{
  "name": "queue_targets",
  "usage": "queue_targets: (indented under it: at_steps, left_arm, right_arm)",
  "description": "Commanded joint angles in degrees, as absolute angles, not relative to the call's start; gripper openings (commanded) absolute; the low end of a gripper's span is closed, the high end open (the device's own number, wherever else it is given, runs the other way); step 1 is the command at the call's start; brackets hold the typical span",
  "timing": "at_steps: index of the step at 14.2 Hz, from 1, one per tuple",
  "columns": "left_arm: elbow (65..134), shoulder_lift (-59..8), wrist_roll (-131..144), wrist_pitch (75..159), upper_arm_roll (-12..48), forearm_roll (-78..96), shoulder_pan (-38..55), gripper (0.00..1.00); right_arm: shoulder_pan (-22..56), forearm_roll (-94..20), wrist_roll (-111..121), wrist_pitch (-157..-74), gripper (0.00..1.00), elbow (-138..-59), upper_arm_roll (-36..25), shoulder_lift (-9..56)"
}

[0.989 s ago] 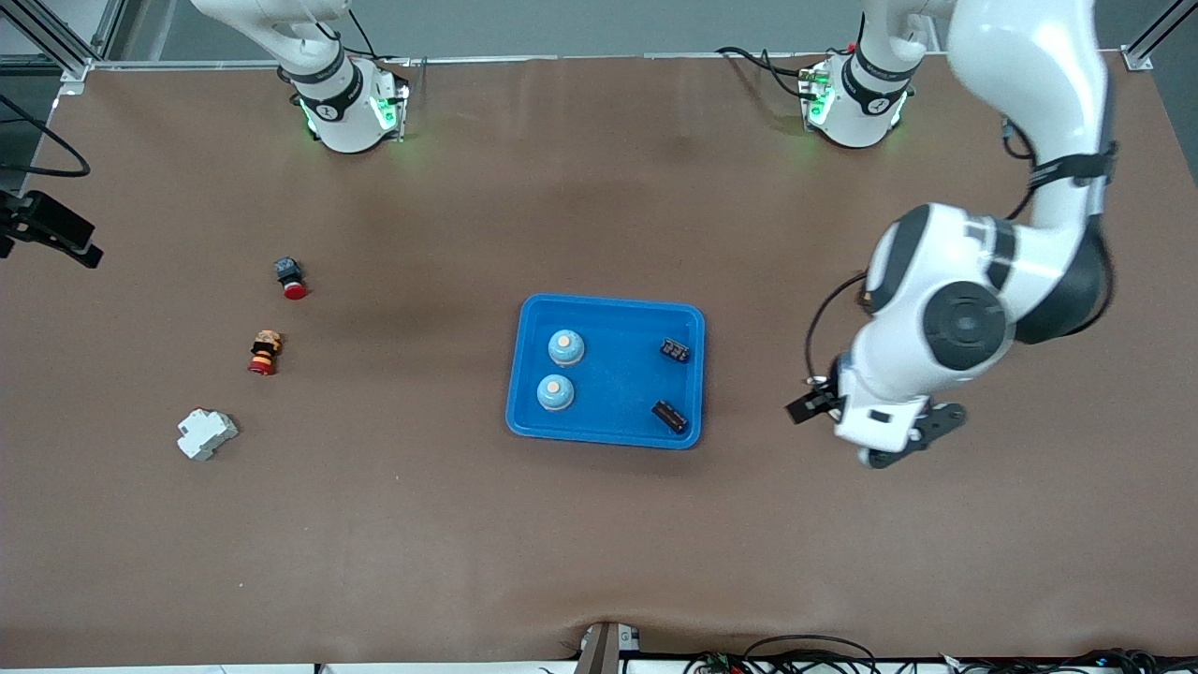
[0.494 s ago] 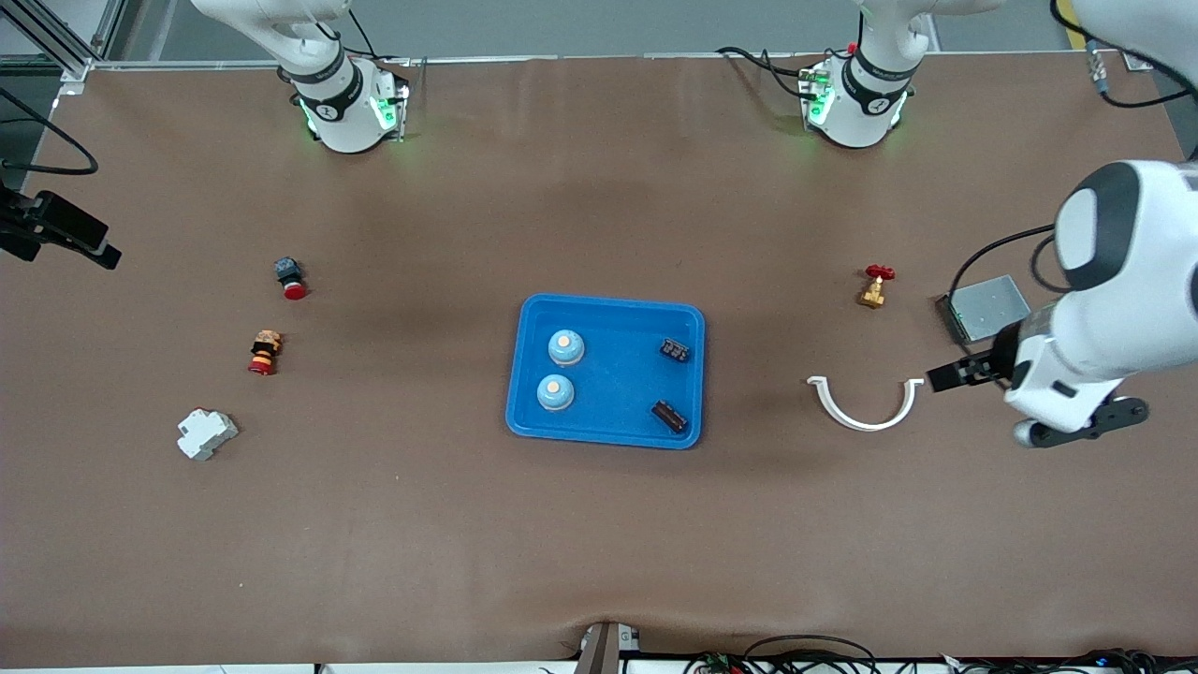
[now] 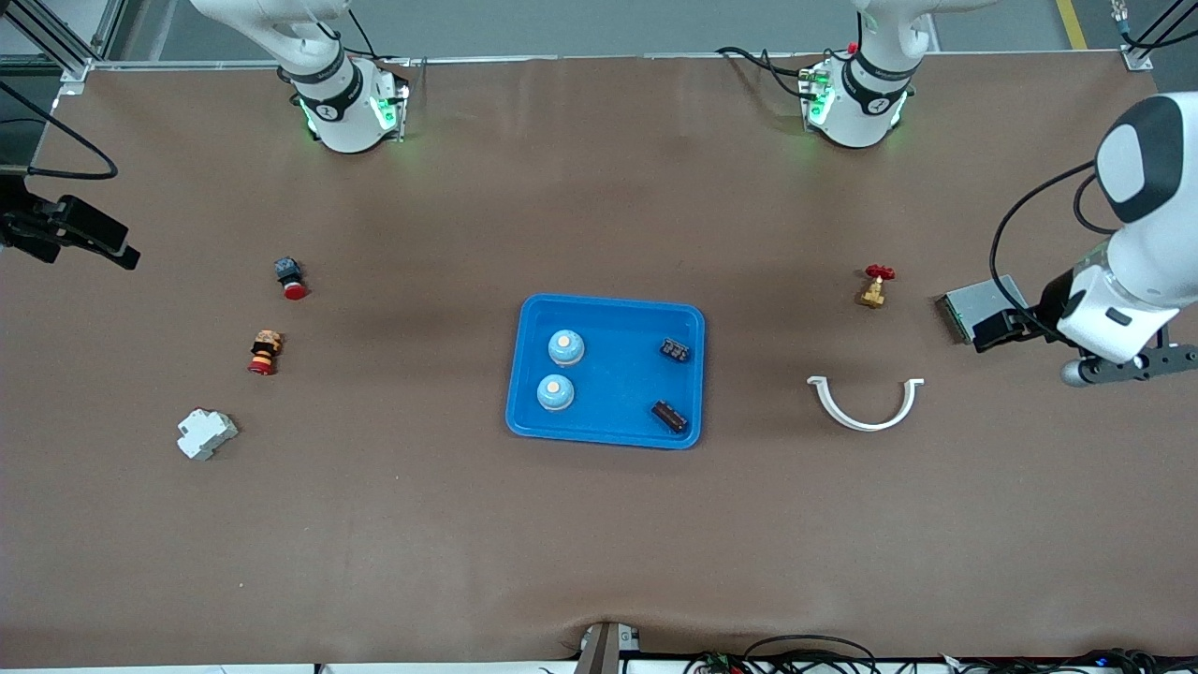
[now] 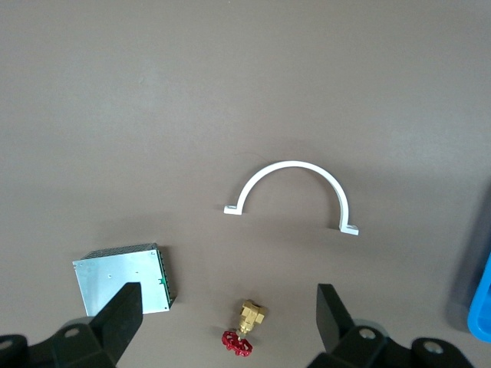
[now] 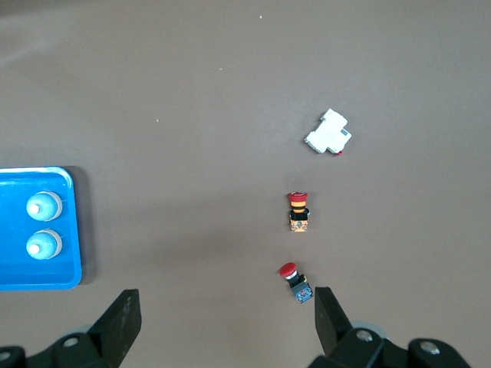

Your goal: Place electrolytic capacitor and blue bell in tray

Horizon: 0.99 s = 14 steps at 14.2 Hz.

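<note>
The bright-blue tray (image 3: pixel 618 426) lies mid-table. In it are two blue bells (image 3: pixel 565 347) (image 3: pixel 555 392) and two dark electrolytic capacitors (image 3: pixel 674 350) (image 3: pixel 670 417). My left gripper (image 3: pixel 1123 367) is open and empty, up over the left arm's end of the table; in the left wrist view (image 4: pixel 226 318) its jaws stand wide apart and the tray's edge (image 4: pixel 482 307) shows. My right gripper (image 5: pixel 222 322) is open and empty, high over the right arm's end. The right wrist view shows the tray (image 5: pixel 15 268) and both bells (image 5: pixel 44 205) (image 5: pixel 44 244).
Toward the left arm's end lie a brass valve with a red wheel (image 3: pixel 874 286), a white half-ring clamp (image 3: pixel 863 424) and a metal box (image 3: pixel 978 304). Toward the right arm's end lie a red push button (image 3: pixel 290 278), a red-and-yellow button (image 3: pixel 264 352) and a white breaker (image 3: pixel 207 433).
My left arm has swung away from the tray toward its end of the table, uncovering the valve, clamp and metal box. The tray's contents have not moved.
</note>
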State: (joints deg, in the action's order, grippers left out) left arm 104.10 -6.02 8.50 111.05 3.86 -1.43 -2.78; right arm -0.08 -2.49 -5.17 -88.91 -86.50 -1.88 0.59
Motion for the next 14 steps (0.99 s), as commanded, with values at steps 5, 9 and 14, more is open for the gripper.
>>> queue_targets:
  at_steps: [5, 9, 14]
  left_arm:
    - [97.1, -3.2, 7.3, 103.8, 4.2, -0.5, -3.0, 1.0]
    - [86.6, -4.1, 7.4, 94.4, 4.2, -0.2, -3.0, 1.0]
    - [84.3, -7.2, 3.3, 93.8, 3.9, -0.4, -3.1, 1.0]
  right_arm:
    - [0.2, -3.3, -5.4, -88.5, 1.0, -86.2, -2.2, 0.6]
    - [0.2, -3.3, -5.4, -89.0, 1.0, -86.1, -2.2, 0.6]
    - [0.0, -3.3, -5.4, -89.8, 1.0, -86.1, -2.2, 0.8]
